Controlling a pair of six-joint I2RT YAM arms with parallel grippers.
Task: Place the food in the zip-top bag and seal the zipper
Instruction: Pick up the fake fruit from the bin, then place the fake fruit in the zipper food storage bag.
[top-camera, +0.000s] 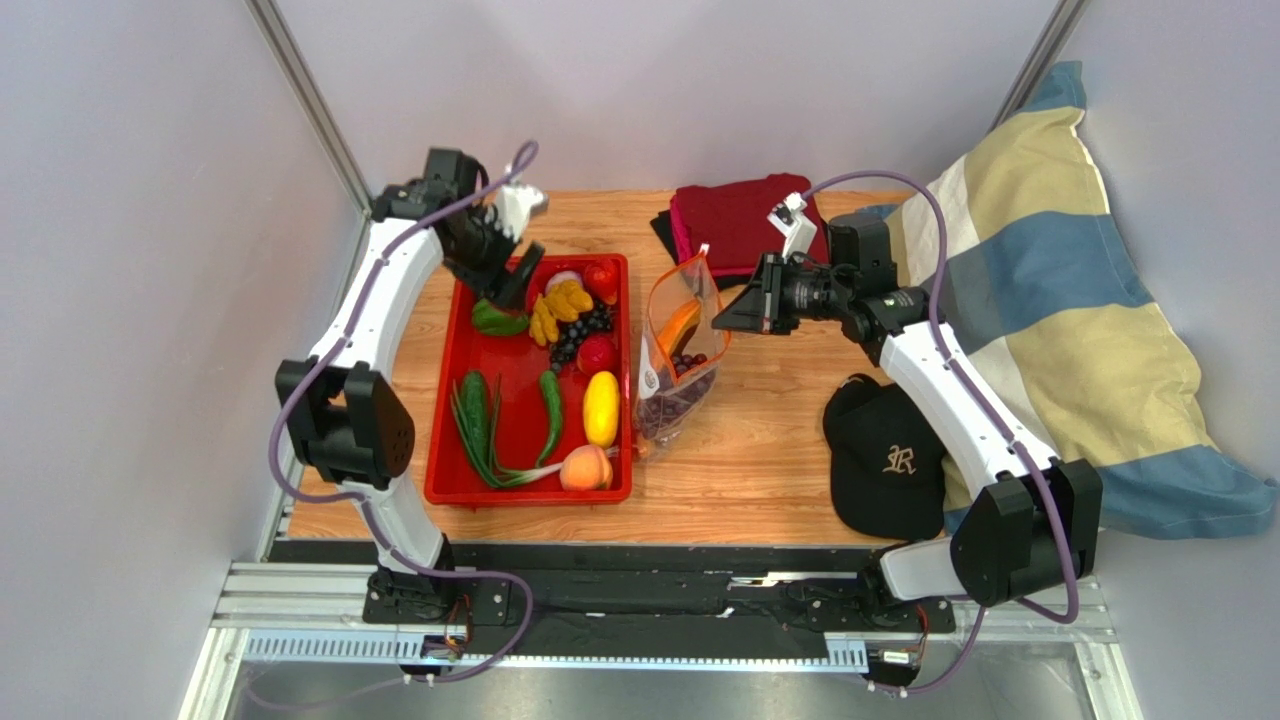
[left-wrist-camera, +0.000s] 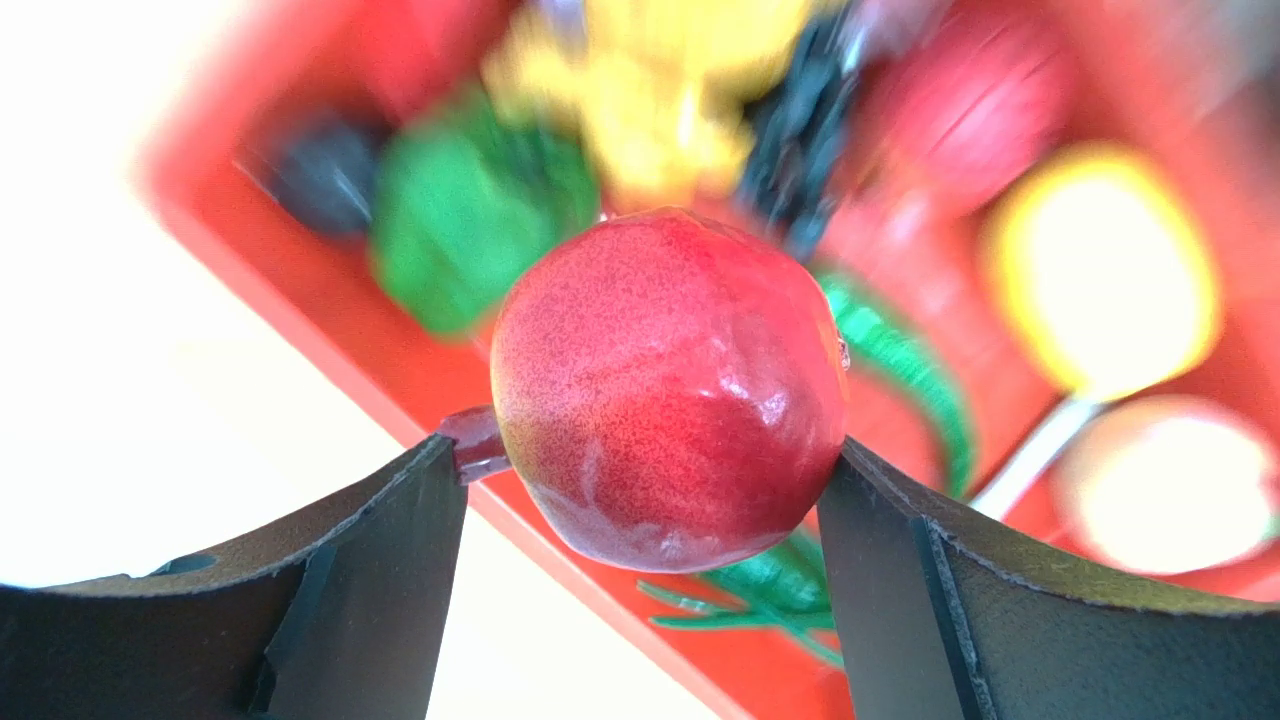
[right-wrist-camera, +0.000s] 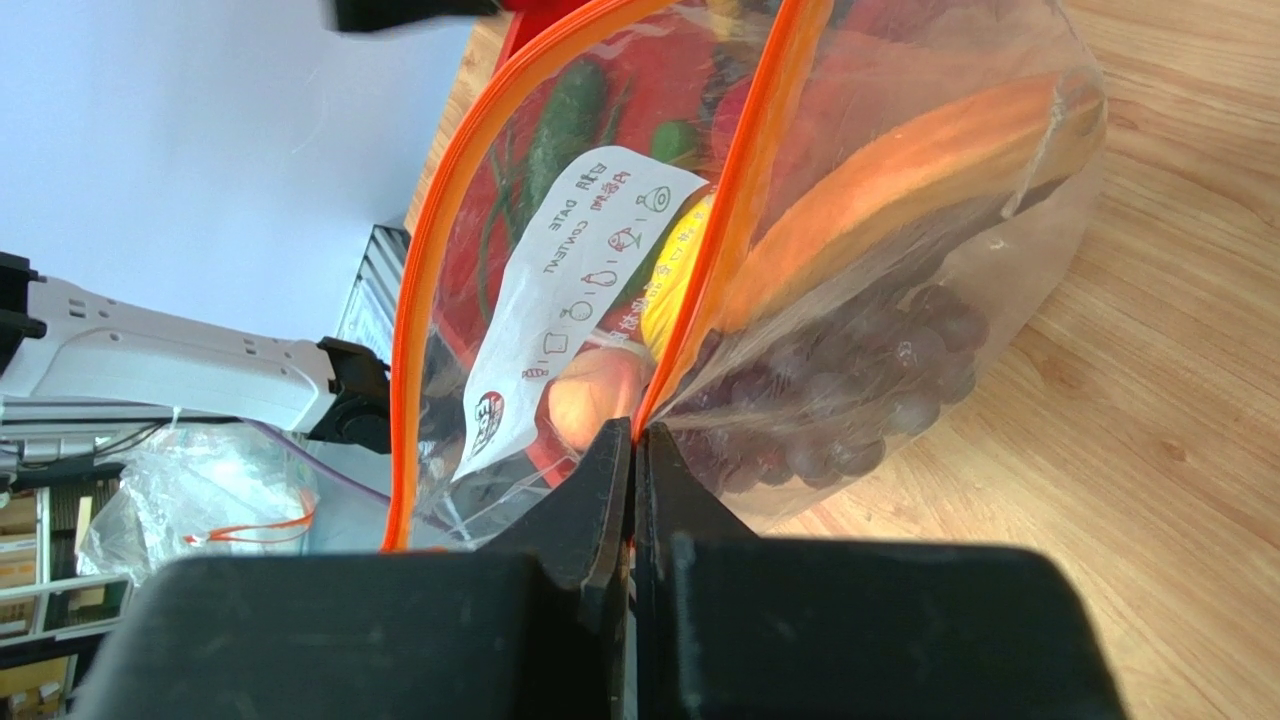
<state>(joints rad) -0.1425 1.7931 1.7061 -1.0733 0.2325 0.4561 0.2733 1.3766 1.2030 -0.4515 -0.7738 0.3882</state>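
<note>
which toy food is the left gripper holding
The red apple, pinched in the left gripper; the rest lie in the red tray or the zip-top bag.

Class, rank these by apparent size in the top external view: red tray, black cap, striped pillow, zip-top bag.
striped pillow
red tray
then black cap and zip-top bag, which look close, the upright bag being nearer the camera, so unranked

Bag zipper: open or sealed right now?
Open. On the zip-top bag, the two strips of the zipper spread wide apart; the right gripper pinches one edge.
</note>
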